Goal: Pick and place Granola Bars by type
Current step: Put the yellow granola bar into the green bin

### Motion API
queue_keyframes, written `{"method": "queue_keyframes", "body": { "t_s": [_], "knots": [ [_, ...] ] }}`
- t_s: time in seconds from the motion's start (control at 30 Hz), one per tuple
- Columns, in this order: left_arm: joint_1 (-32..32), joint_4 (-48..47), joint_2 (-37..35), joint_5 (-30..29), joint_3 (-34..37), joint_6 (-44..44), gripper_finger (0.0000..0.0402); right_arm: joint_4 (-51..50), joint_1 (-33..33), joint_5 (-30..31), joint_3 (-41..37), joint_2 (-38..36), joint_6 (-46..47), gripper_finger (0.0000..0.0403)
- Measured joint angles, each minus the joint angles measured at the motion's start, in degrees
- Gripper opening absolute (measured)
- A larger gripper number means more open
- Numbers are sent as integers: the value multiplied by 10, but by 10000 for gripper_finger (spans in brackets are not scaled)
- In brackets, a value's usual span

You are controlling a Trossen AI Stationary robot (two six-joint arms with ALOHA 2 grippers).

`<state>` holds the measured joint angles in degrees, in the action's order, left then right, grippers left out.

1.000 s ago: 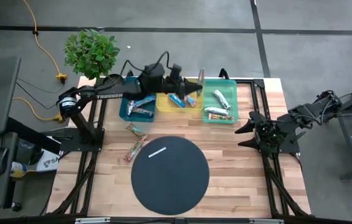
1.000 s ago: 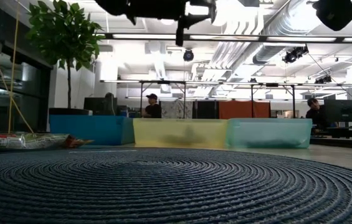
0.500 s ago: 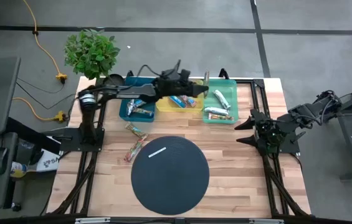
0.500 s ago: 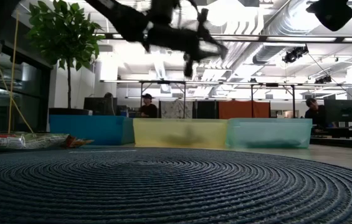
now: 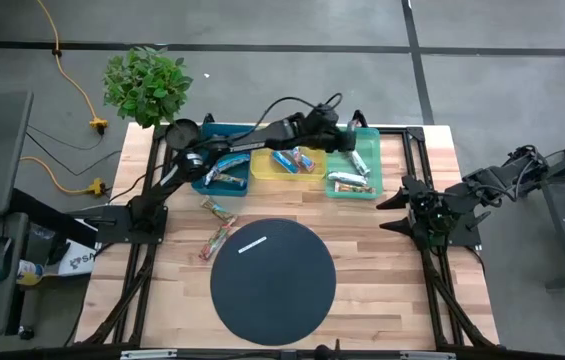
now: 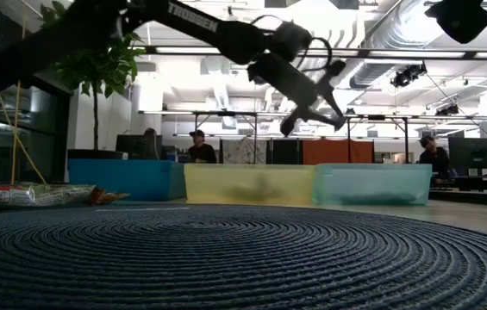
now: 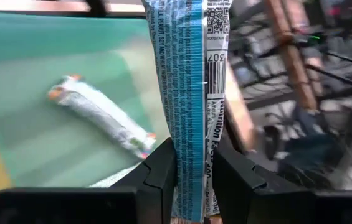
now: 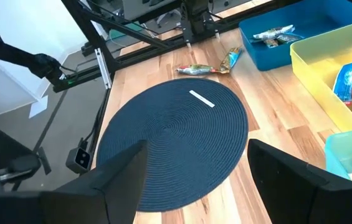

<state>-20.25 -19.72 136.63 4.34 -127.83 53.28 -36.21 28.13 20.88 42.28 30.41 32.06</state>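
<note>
On the near table: a round dark woven mat (image 5: 273, 281) is lying on the wooden table (image 5: 392, 290), with a thin white strip (image 5: 252, 245) resting on its far-left part.
Left of the mat: two multicolour bars are lying loose on the wood, one (image 5: 217, 241) just beside the mat's edge and one (image 5: 218, 208) a little farther back, toward the bins.
Right side: the right gripper (image 5: 402, 210) is waiting at the table's right edge, well apart from the bins, and its fingers (image 8: 126, 180) are standing wide apart around nothing.
Far row: three bins are sitting side by side, a blue bin (image 5: 199, 178) on the left, a yellow bin (image 5: 262, 175) in the middle and a green bin (image 5: 370, 190) on the right.
Bin contents: bars (image 5: 224, 172) are lying in the blue bin, bars (image 5: 295, 159) in the yellow, and silver-white bars (image 5: 350, 180) in the green.
Left gripper: the left gripper (image 7: 194, 177) is reaching across the far row and hovering above the green bin.
Held bar: a blue-and-white bar (image 7: 191, 74) is standing up between the two dark fingers (image 7: 163, 171), which are pinching its lower part while most of its length is sticking out past the tips.
Below the held bar: a silver-white bar (image 7: 98, 115) is lying on the green bin's floor.
</note>
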Motion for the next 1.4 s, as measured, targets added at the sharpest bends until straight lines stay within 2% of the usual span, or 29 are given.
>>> {"method": "queue_keyframes", "body": {
  "t_s": [0.13,0.43,1.07,1.17,1.4],
  "knots": [
    [0,-63,20,-35,-55,13,85,0,0,0,0,0,-2,260],
    [14,-79,22,-82,-58,40,85,0,0,-1,0,0,-5,260],
    [16,-104,22,-36,-57,40,88,0,0,-18,0,1,0,260],
    [17,-107,22,-32,-57,40,107,0,0,-18,0,1,0,260],
    [24,-96,42,-19,-58,51,186,0,0,-18,0,1,0,260]
  ]
}}
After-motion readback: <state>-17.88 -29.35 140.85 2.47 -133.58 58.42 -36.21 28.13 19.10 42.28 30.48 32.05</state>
